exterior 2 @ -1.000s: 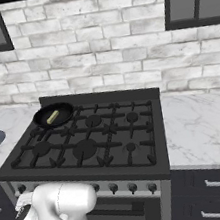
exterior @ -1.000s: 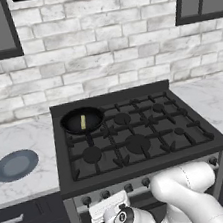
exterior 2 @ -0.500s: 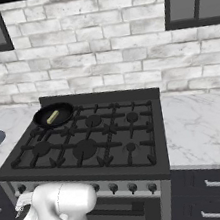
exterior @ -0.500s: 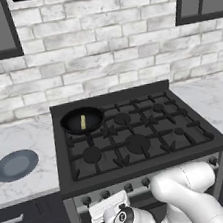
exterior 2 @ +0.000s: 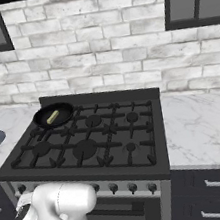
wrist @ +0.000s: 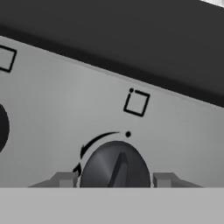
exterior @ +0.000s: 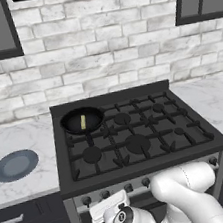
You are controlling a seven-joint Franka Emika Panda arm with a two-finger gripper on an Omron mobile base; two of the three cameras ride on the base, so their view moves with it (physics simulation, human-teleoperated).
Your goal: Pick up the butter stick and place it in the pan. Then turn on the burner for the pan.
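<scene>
End effector (wrist: 114, 179) fingers flanking stove knob (wrist: 115, 165), grip unclear, pale yellow butter stick (exterior: 83, 121) in glossy black pan (exterior: 81, 120)

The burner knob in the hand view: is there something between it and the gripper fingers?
Nothing visible stands in the way. The burner knob sits directly between the two fingertips, one on each side of it, against the grey control panel. The butter stick already lies in the pan.

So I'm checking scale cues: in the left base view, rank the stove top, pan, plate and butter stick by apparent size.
1. stove top
2. pan and plate: they look about alike, too close to rank
3. butter stick, lying inside the pan
</scene>
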